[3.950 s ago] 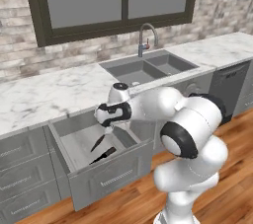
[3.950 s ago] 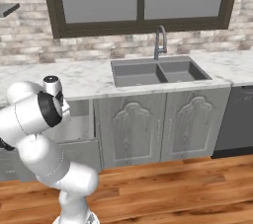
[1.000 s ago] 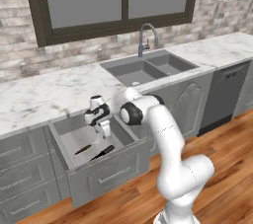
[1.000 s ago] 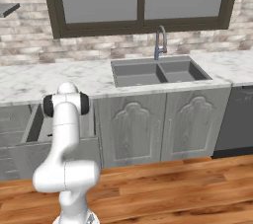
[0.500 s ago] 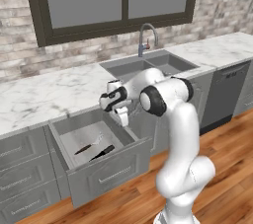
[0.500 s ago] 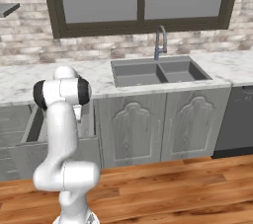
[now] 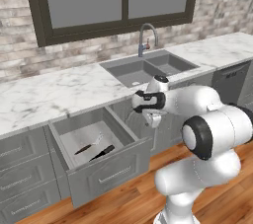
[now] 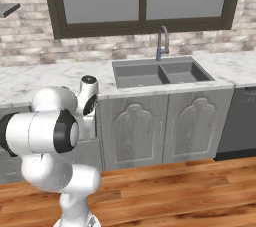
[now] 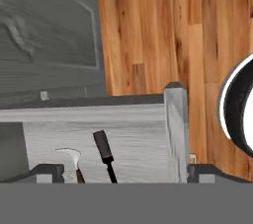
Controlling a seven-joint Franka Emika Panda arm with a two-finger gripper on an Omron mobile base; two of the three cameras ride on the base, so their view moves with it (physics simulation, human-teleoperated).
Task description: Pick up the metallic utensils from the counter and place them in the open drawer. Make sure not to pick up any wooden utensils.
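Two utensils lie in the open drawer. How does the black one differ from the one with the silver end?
The knife is dark all over; the fork has a dark handle and a pale silver end. The knife lies nearer the drawer front, the fork further back. Both lie flat, slanted alike.

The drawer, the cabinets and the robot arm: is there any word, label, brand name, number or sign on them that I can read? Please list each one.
None: no readable text in these pictures.
The open drawer, the cabinet doors and the white arm are plain.
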